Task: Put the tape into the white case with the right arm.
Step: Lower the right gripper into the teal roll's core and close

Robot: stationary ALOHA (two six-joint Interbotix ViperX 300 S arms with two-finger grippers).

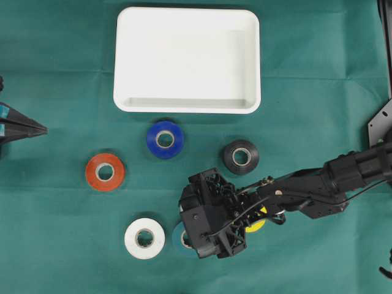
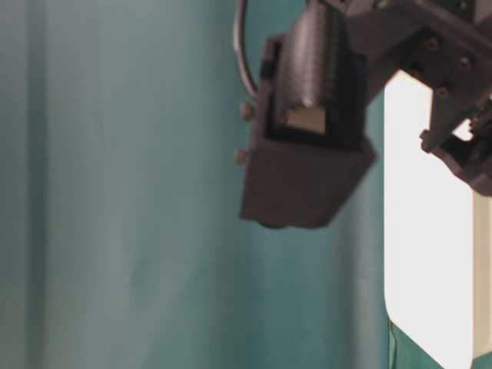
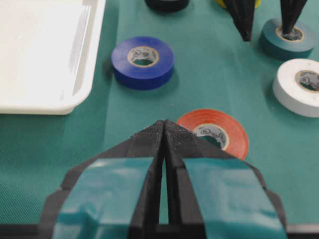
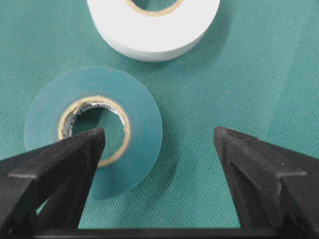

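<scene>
Overhead: the white case (image 1: 187, 59) sits at the top; the right arm (image 1: 306, 191) reaches over a teal tape roll (image 1: 179, 236).

Left wrist: the left gripper (image 3: 164, 130) is pressed closed, empty.

Right wrist: the right gripper (image 4: 159, 144) is spread wide, one finger (image 4: 75, 154) over the roll's core.

case (image 1: 187, 60) at far side of table (image 1: 55, 245), tape rolls (image 1: 165, 139) scattered in front, none inside case.
</scene>
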